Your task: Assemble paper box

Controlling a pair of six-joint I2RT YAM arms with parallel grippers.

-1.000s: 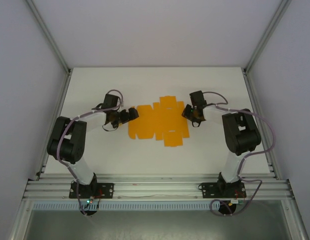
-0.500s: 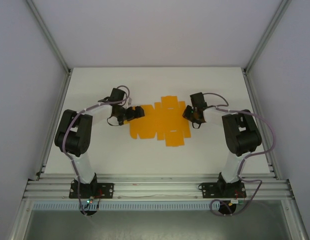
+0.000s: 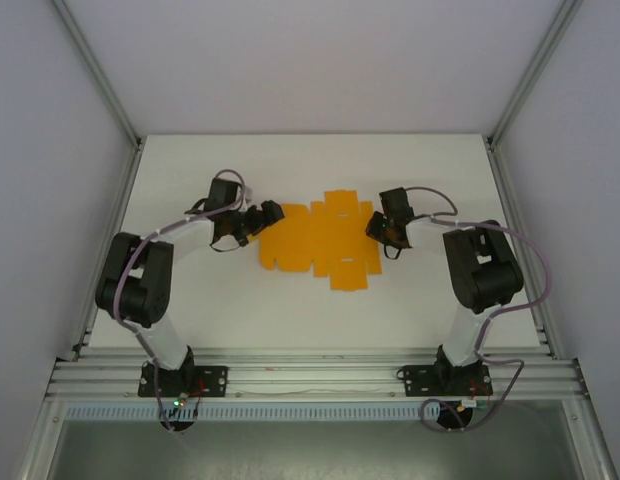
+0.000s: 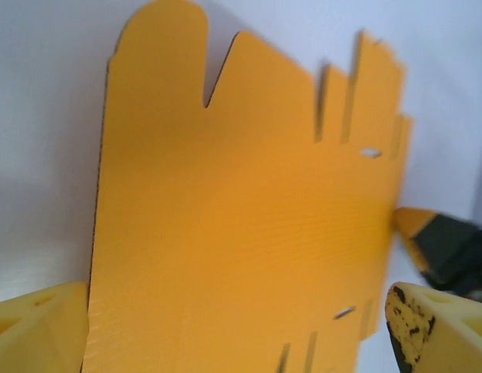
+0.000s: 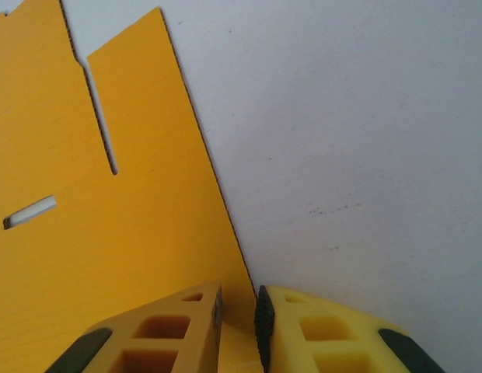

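The box (image 3: pixel 318 243), a flat sheet, is lying on the counter (image 3: pixel 190 180). The right hand (image 5: pixel 239 299) is pinching its right edge; the left hand (image 3: pixel 269 212) is gaping at the left. Probably light and floppy: grip flap edges.

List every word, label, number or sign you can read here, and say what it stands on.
No readable text anywhere.
The paper box: plain orange-yellow card with cut slots only, no print.
The arm bases: tiny lights; any labels there are too small to read.
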